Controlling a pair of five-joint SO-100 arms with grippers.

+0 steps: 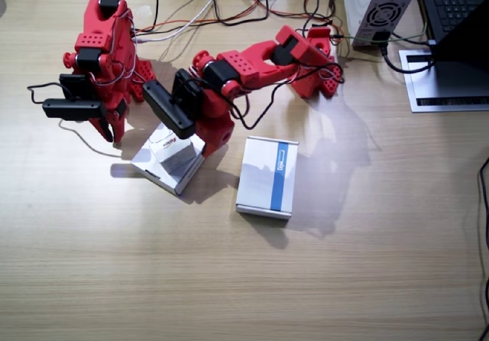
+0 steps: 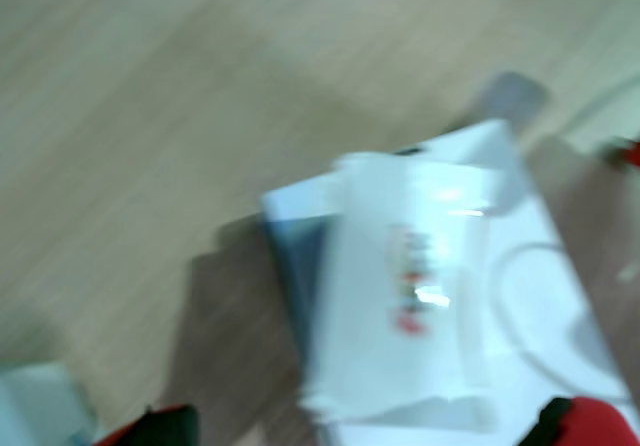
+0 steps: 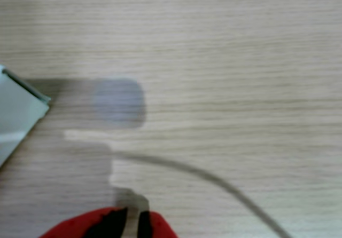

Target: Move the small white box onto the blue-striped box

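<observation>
Atop plain flat box [image 1: 164, 167], small white box [image 1: 173, 148], left claw [image 1: 200, 136] above

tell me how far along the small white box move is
Nothing looks finished yet: the small white box sits on the plain white flat box, not on the blue-striped box, whose top is bare. In hand: the left arm's tool is down beside the small box; whether it grips is unclear. Left: lift, carry across, set down. The right arm's tool is shut over bare table.
</observation>
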